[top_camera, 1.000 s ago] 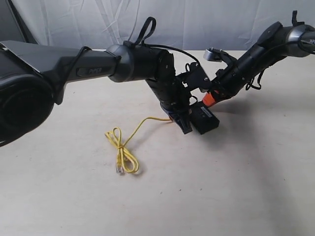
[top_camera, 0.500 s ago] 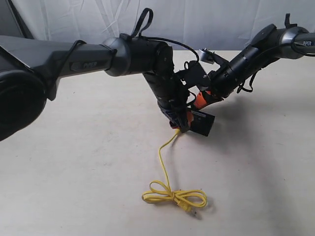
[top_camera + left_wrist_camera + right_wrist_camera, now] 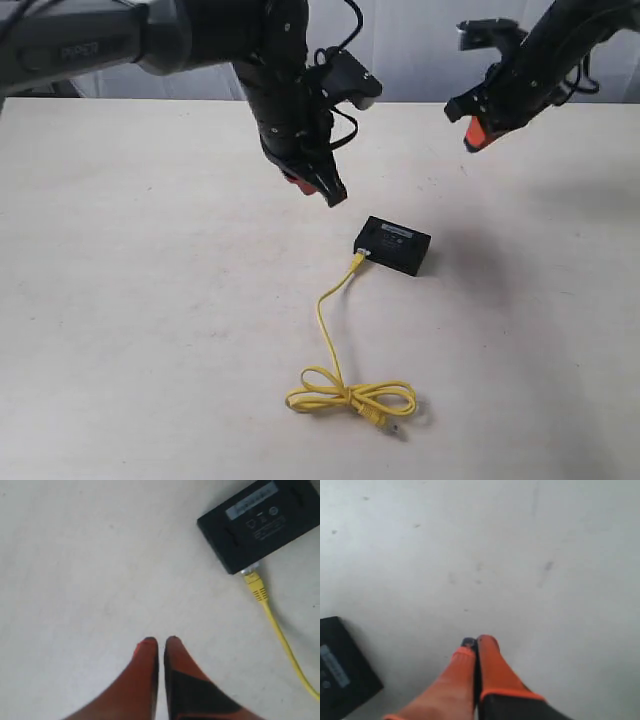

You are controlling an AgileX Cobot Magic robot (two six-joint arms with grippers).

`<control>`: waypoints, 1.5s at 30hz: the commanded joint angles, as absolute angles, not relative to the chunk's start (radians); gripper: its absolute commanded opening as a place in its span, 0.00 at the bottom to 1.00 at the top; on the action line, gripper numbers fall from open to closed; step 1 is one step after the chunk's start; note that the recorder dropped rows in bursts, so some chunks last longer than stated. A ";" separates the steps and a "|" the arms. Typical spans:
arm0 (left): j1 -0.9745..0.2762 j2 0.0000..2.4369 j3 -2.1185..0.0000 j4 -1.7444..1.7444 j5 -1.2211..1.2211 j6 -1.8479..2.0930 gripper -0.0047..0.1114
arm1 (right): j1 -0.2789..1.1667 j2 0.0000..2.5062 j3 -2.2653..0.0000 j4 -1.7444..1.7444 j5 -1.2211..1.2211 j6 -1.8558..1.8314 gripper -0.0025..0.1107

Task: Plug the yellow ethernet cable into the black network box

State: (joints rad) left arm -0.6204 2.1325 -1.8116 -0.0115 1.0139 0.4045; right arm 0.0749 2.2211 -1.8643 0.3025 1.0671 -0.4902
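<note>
Moved: left gripper and right gripper have risen clear of the black network box.
Pose: both point downward above the worktop.
Jaws: left slightly open and closing, right together; both empty.
Yellow ethernet cable: plugged into the box.

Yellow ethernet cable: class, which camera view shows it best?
The exterior view: the yellow ethernet cable runs whole from the black network box to its knotted loop. The left wrist view shows only the plugged end; the right wrist view shows none.
</note>
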 commanded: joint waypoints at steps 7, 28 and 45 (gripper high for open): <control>-0.517 1.867 -1.525 0.040 0.953 0.260 0.04 | 0.070 1.895 -1.706 -0.069 0.915 -0.164 0.01; -0.359 1.220 -0.931 0.000 0.560 0.242 0.04 | 0.070 1.209 -0.993 -0.105 0.481 -0.068 0.01; -0.359 0.736 -0.550 -0.103 0.169 0.235 0.04 | 0.070 0.566 -0.515 -0.103 0.126 0.017 0.01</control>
